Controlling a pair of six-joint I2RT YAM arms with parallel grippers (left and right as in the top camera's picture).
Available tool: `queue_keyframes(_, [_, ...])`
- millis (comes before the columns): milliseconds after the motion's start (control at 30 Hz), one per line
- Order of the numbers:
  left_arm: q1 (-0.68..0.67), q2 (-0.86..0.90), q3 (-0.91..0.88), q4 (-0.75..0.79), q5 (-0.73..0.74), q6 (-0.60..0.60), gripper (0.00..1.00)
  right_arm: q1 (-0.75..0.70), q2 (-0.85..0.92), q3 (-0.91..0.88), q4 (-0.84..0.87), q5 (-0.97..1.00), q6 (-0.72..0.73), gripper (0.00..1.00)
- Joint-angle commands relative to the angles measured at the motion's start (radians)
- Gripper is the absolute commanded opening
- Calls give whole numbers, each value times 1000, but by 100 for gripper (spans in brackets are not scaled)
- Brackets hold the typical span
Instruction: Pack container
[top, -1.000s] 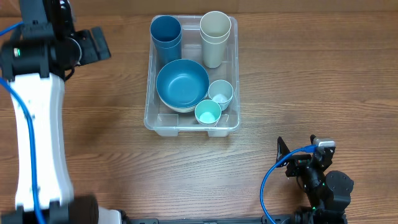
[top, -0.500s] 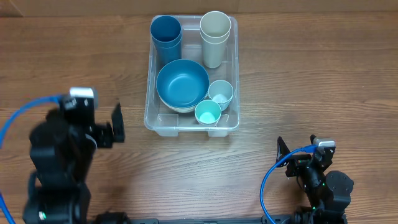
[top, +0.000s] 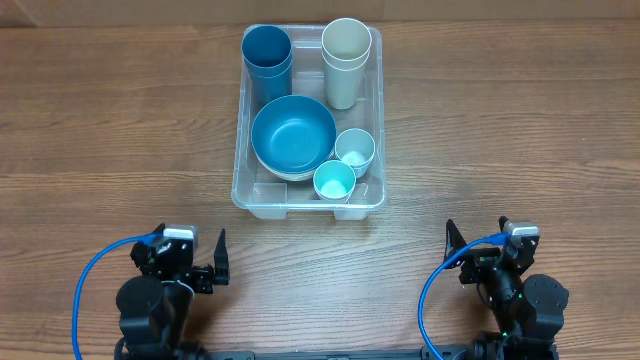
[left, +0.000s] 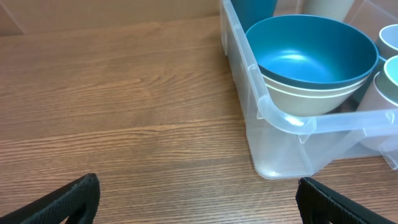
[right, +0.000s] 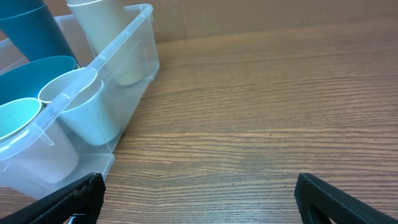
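We see container far centre on table, holding blue bowl and cups. Left gripper and right gripper near edge, jaws apart, empty. Packing probably done; no loose item visible to fetch next.

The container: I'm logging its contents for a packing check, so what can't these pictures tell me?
- Base of the container: overhead, mostly covered by the blue bowl and cups.
- Bowl count: overhead, the top bowl hides those beneath; left wrist shows cream rims, the rest lost behind the wall.
- Stack counts of the tall blue cups and cream cups: unclear; wrist views cut them off at the top edge.
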Motion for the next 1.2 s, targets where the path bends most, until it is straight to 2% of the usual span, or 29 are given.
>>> queue_keyframes(0, [3, -93, -54, 7, 23, 12, 100, -1, -11, -7, 2, -8, 0, 100])
queue_keyframes(67, [3, -146, -84, 7, 23, 11, 100, -1, -11, -7, 2, -8, 0, 100])
queue_keyframes(233, [-19, -150, -135, 16, 23, -5, 100, -1, -11, -7, 2, -8, 0, 100])
queue_keyframes(1167, [-29, -149, -135, 18, 22, -4, 100, -1, -11, -7, 2, -8, 0, 100])
